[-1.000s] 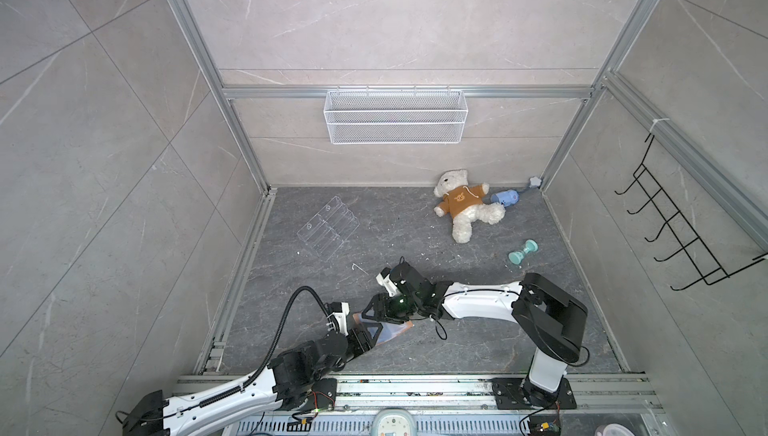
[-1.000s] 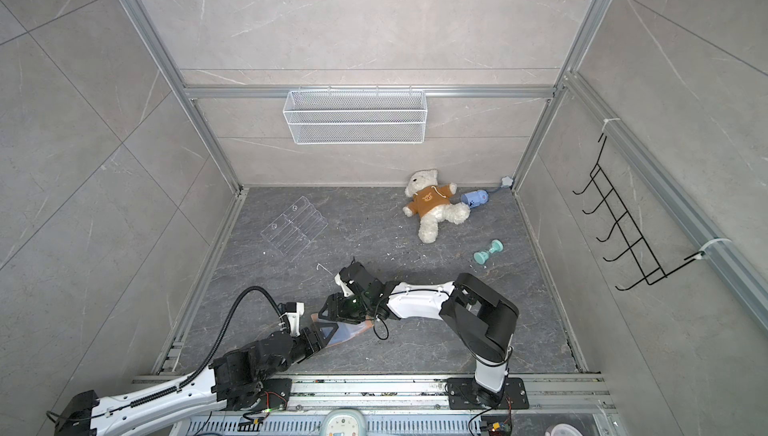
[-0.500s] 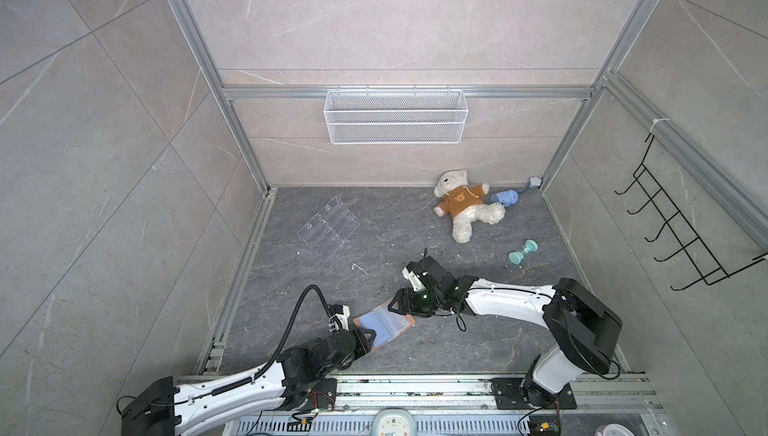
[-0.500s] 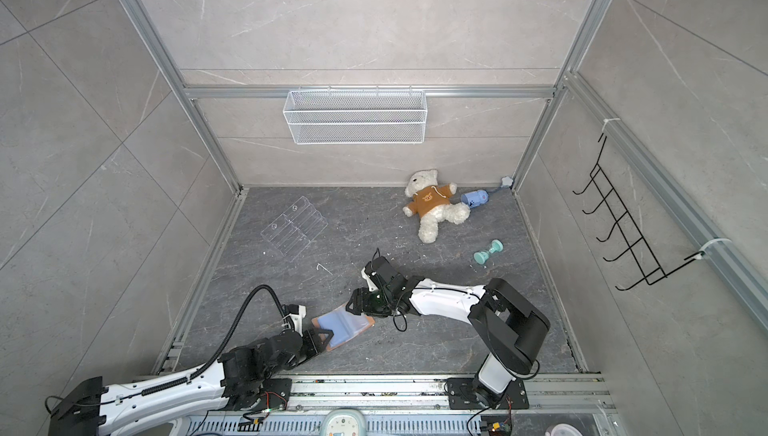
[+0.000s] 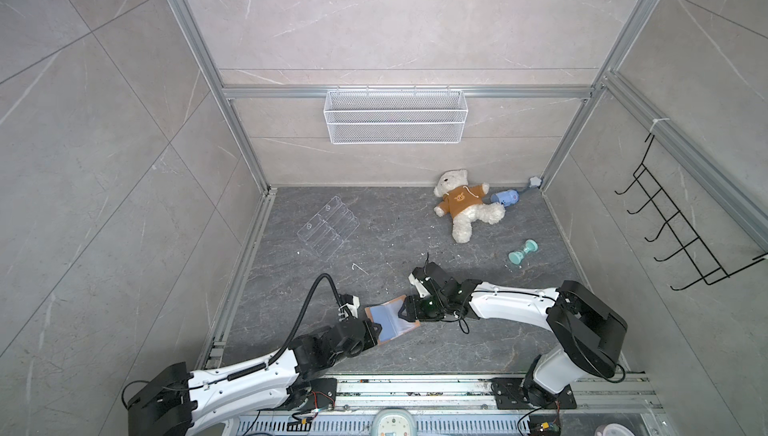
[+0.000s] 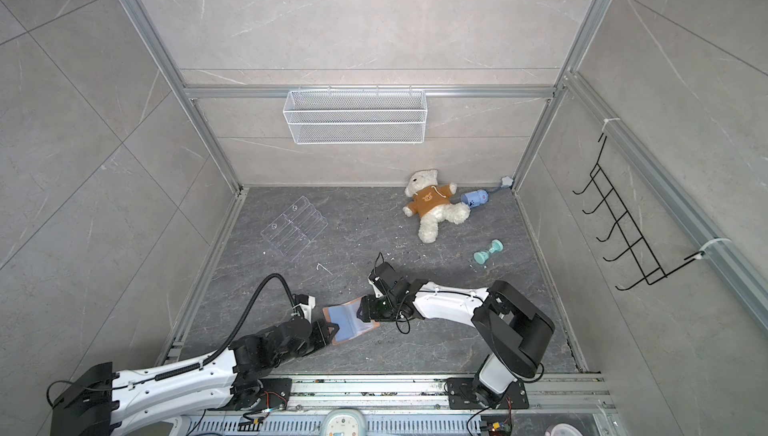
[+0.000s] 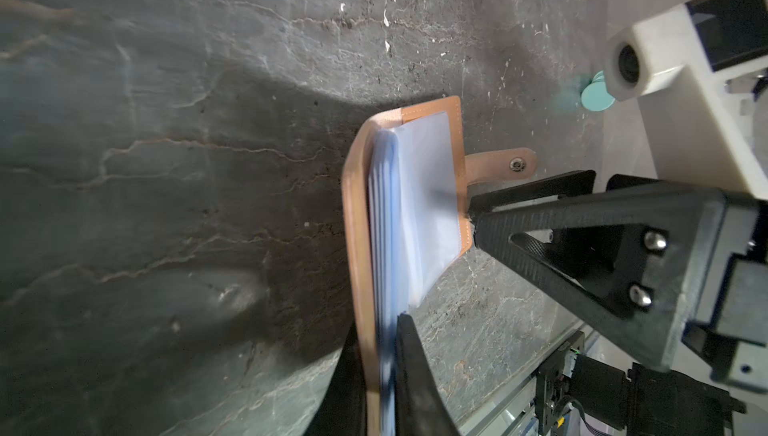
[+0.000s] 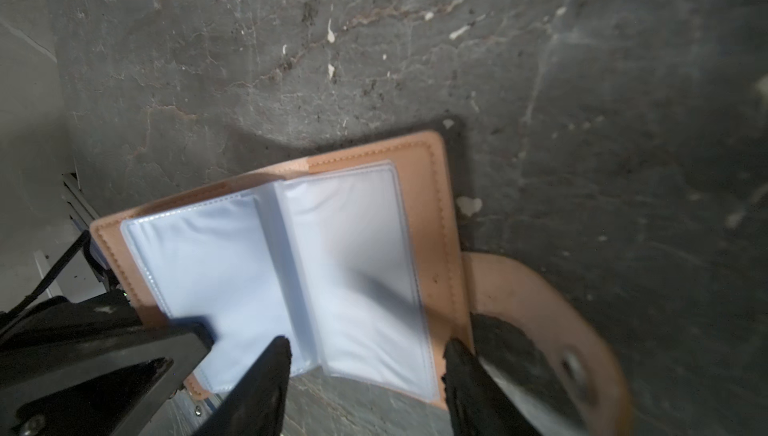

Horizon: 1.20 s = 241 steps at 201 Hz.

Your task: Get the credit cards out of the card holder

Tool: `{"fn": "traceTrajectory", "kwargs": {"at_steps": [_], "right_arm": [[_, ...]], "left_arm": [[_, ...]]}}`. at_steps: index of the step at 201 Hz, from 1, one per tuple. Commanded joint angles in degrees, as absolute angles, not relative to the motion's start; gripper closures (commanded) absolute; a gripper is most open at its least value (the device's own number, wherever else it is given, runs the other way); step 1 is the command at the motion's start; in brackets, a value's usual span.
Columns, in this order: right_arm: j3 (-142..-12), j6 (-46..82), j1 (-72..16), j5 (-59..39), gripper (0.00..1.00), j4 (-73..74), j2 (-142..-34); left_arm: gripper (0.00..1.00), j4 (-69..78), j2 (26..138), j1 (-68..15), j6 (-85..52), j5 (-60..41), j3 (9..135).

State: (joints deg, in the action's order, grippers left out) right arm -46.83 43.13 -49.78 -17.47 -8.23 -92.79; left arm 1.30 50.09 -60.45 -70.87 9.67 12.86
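One card holder in left end effector

I am wearing white shells, black joints, a ribbed black cable. Silver screws are studding my right end effector.

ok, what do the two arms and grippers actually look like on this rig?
Both arms match: white shell links on the left arm and right arm, black joint housings. The left gripper and right gripper are black, fingers triangular frames with silver screws. White camera block at each wrist. Black corrugated hose loops off the left arm; thin black wires at the right wrist.
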Motion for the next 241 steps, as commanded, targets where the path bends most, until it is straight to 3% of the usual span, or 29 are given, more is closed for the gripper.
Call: {"fn": "traceTrajectory", "kwargs": {"at_steps": [1, 83, 158, 202, 241], "right_arm": [[-47.9, 41.0, -49.0, -16.6, 0.40, -10.7, -92.0], [-49.0, 40.1, -46.1, -18.4, 0.41, -12.1, -94.5], [-48.0, 43.8, -45.9, -24.2, 0.47, -4.1, -96.2], [-51.3, 39.8, -44.1, -17.0, 0.45, -15.2, -93.4], [-52.4, 38.0, -43.4, -17.6, 0.44, -15.4, -96.5]], "left_arm": [[0.98, 2.7, 54.0, -58.5, -65.4, 5.5, 16.7], [0.99, 7.9, 61.1, -51.1, -60.4, -2.9, 18.4], [0.99, 11.5, 65.3, -48.5, -58.6, -6.6, 18.7], [1.00, 10.8, 63.9, -47.7, -58.5, -7.0, 17.8], [1.00, 11.3, 64.3, -47.4, -58.4, -7.6, 17.8]]}}
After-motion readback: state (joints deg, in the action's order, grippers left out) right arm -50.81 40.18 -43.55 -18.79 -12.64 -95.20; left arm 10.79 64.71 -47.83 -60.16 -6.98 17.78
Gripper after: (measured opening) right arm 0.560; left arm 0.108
